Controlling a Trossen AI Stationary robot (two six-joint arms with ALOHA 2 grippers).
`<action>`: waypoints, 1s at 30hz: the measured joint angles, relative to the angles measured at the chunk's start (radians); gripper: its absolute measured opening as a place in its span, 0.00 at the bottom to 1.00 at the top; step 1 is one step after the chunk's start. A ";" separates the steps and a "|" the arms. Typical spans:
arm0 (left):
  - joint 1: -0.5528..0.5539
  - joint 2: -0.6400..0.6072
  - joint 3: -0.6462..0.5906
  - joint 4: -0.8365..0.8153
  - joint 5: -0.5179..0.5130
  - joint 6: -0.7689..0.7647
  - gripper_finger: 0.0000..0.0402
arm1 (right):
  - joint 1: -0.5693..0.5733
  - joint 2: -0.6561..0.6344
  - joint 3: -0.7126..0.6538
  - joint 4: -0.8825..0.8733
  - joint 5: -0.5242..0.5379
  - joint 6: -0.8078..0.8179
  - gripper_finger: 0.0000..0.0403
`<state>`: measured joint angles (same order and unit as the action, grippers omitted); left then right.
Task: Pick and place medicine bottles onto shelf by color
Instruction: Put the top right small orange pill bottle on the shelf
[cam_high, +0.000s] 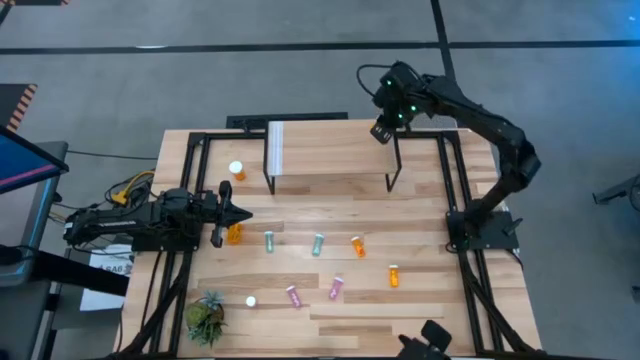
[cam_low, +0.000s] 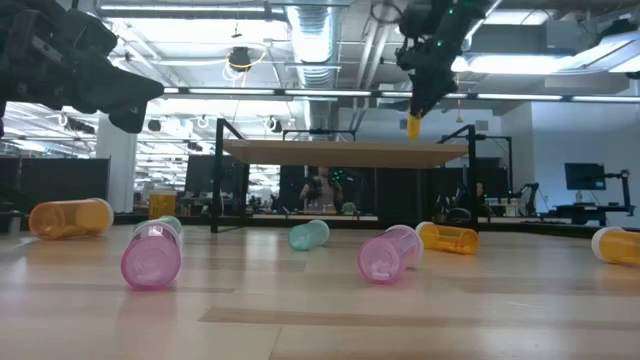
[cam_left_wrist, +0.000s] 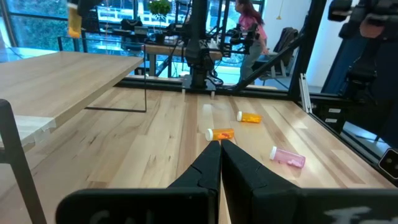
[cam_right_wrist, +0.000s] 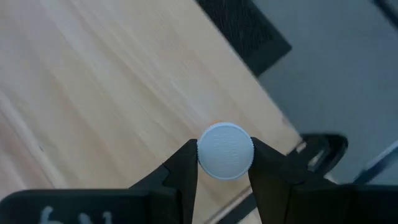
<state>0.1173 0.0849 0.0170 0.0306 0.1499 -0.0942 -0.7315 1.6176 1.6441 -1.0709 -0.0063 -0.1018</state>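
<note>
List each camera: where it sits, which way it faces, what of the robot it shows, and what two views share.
High: overhead, straight down on table, shelf, both arms.
Low: table height, level across; right gripper above shelf with orange bottle.
Left wrist: on left arm, over table toward bottles; shut left gripper.
Right wrist: on right arm, down at shelf; fingers grip white cap.
Shared: low and right wrist show the held bottle.

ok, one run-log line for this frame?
right gripper: holding orange bottle, above shelf right end | left gripper: shut, idle near table's left edge
</note>
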 joint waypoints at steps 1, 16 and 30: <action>0.000 0.000 0.000 0.000 0.000 0.000 0.00 | -0.005 0.010 -0.001 -0.010 0.000 0.000 0.36; 0.000 0.000 0.000 0.000 0.000 0.000 0.00 | -0.024 0.041 -0.001 0.010 -0.006 0.029 0.36; 0.000 0.000 0.000 0.000 0.000 0.000 0.00 | -0.031 0.041 -0.001 0.027 0.006 0.095 0.36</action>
<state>0.1171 0.0851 0.0172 0.0305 0.1497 -0.0942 -0.7628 1.6581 1.6428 -1.0437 -0.0006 -0.0063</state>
